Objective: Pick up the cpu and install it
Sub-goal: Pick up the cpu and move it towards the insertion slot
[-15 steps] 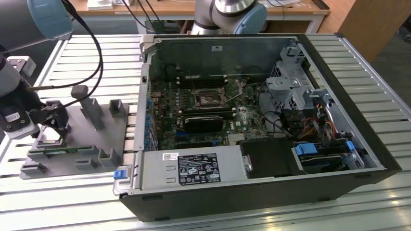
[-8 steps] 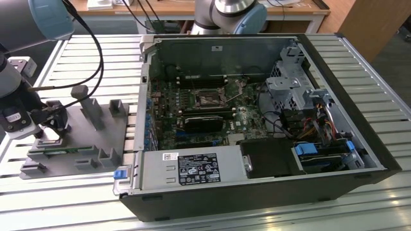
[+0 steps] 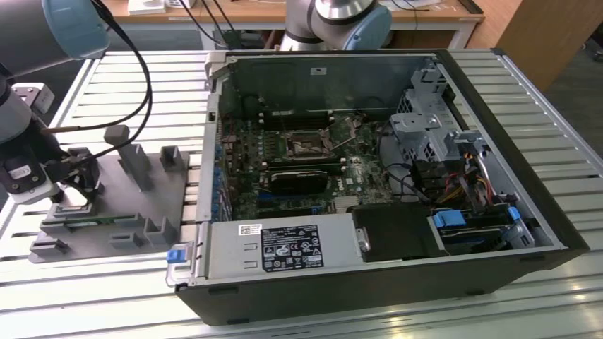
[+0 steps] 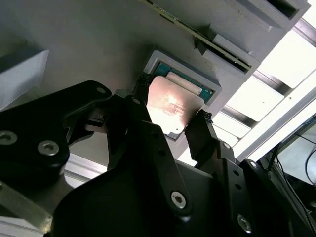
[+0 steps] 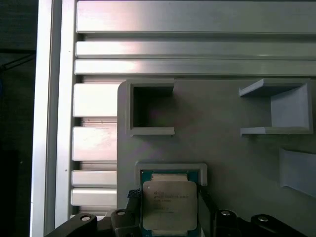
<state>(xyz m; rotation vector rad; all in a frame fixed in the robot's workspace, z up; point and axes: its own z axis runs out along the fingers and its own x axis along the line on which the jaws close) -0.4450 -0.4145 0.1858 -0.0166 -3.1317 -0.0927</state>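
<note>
1. Sitting flat in its pocket of the grey fixture tray (image 3: 141, 205), the cpu (image 5: 169, 205) lies at the exterior view's lower left
2. The gripper (image 4: 172, 101) sets its jaws narrowly astride it, not visibly clamped
3. Pick-up step, I judge; lifting calls for an even edge pinch, straight up

A robotics lab or workshop: a slotted aluminium tabletop (image 3: 169, 78) carries an opened computer case (image 3: 377, 176) and grey fixture tray (image 3: 123, 212), a robot arm (image 3: 339, 21) and wooden desk (image 3: 273, 12) behind
</note>
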